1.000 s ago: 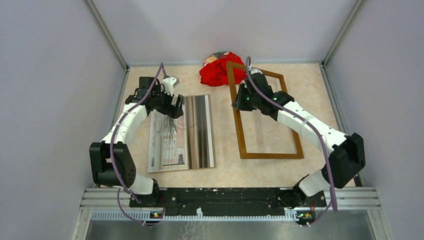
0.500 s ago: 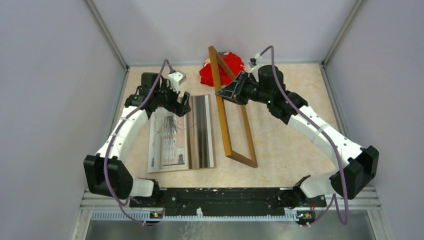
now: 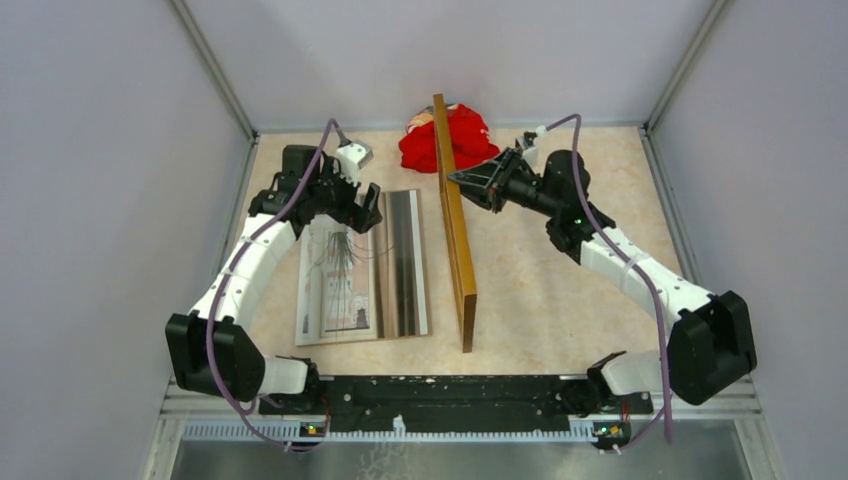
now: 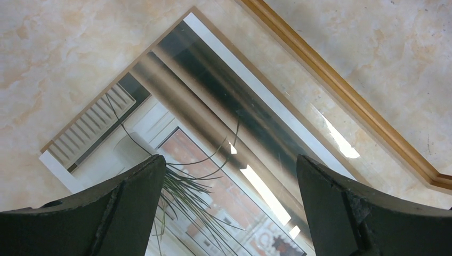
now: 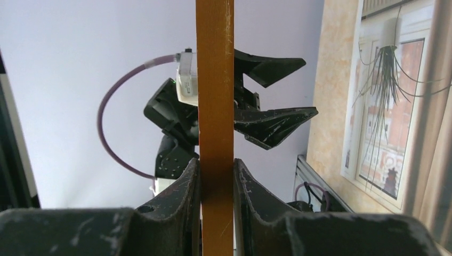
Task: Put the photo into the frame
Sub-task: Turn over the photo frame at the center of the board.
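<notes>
Wood frame stands on edge mid-surface, its near end apparently touching down. The photo lies flat, face up, just left of it and outside it. The left end effector hovers wide over the photo's far end, holding nothing. The right end effector is clamped on the frame's upper strip. A red cloth sits at the back. Insertion not done: frame and print have yet to be brought together.

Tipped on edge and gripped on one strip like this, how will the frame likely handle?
Probably stiff: the frame stands on edge without sagging. Likely light, since the right end effector holds it by one thin strip. Apt to pivot or topple if released.
</notes>
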Available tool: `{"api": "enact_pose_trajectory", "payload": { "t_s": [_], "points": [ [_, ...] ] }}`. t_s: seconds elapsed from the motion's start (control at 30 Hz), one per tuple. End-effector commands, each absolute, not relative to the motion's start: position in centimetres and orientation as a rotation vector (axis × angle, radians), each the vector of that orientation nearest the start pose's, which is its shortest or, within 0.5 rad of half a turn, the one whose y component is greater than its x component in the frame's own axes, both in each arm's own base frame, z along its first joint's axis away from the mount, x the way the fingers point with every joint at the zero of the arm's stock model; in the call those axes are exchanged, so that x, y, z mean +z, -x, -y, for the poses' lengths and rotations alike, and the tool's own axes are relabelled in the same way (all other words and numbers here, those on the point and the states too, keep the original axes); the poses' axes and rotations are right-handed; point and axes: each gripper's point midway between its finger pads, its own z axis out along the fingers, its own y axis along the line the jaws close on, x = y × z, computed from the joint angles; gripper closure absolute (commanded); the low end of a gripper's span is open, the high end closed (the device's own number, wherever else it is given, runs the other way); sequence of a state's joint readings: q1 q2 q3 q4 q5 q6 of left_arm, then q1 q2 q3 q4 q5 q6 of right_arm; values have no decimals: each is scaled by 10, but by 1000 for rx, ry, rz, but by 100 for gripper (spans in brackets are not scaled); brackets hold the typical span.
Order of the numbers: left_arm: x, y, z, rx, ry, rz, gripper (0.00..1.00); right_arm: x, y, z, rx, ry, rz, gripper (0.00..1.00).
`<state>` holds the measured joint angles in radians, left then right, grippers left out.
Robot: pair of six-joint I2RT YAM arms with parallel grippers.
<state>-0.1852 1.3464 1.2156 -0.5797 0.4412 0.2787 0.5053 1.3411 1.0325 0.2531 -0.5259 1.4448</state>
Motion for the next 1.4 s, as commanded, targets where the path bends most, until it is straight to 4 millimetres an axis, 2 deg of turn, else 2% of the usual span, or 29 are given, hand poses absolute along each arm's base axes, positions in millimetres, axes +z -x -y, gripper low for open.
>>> {"api": "enact_pose_trajectory", "payload": {
  "t_s": [0.0, 0.03, 0.1, 0.13, 0.2, 0.23, 0.33, 0.43, 0.77, 0.93, 1.03, 1.1, 1.2, 1.3, 1.37],
  "points": [
    [226, -355, 132, -434, -714, -2079, 1, 368, -297, -287, 1927, -418, -1829, 100],
    [226, -356, 132, -432, -713, -2079, 1, 365, -298, -283, 1916, -420, -1839, 100],
    [225, -356, 132, -431, -714, -2081, 1, 360, -298, -274, 1892, -407, -1861, 87],
    [225, -356, 132, -430, -715, -2081, 1, 355, -297, -269, 1877, -406, -1889, 78],
    [225, -356, 132, -427, -717, -2078, 1, 350, -297, -258, 1848, -396, -1919, 53],
    [224, -356, 132, -424, -717, -2079, 1, 347, -296, -254, 1833, -388, -1935, 44],
    [226, -357, 131, -415, -717, -2074, 1, 336, -297, -233, 1747, -381, -1982, 33],
    [225, -357, 130, -409, -720, -2075, 1, 326, -296, -217, 1643, -373, -2041, 28],
    [223, -356, 131, -408, -729, -2074, 1, 286, -291, -175, 1163, -280, -2299, 25],
    [220, -355, 130, -400, -736, -2075, 1, 260, -284, -154, 967, -255, -2393, 25],
    [217, -355, 130, -397, -740, -2080, 1, 245, -283, -143, 859, -240, -2424, 31],
    [216, -355, 129, -391, -745, -2080, 1, 234, -285, -135, 787, -225, -2444, 44],
    [214, -355, 128, -376, -747, -2086, 1, 218, -286, -122, 672, -191, -2490, 54],
    [210, -356, 126, -357, -753, -2084, 1, 207, -291, -95, 454, -172, -2522, 63],
    [208, -356, 126, -357, -756, -2088, 1, 201, -293, -84, 360, -168, -2526, 64]
  ]
}}
